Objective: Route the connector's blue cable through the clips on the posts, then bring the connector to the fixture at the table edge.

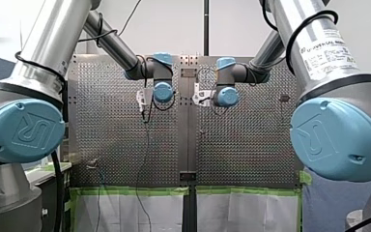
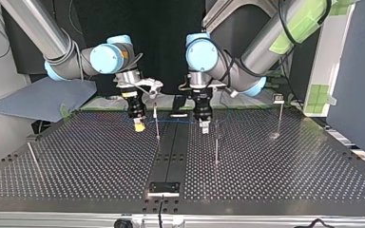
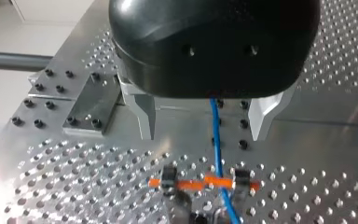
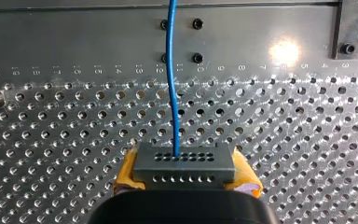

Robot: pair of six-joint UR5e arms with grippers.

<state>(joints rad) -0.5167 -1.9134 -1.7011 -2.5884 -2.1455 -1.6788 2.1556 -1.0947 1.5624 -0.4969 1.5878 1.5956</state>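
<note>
Connector (image 4: 185,158) pinched in right tool (image 4: 186,176), blue cable (image 4: 172,84) passing through spread left tool (image 3: 203,134)

Silver arms (image 1: 53,34), blue caps (image 1: 21,130), black claw (image 3: 204,135)

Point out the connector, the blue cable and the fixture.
connector (image 4: 184,165): right wrist view, its grey holed face.
blue cable (image 4: 172,84): right wrist view, the stretch ahead of the connector.
fixture (image 2: 164,188): top view, its dark top.
</note>
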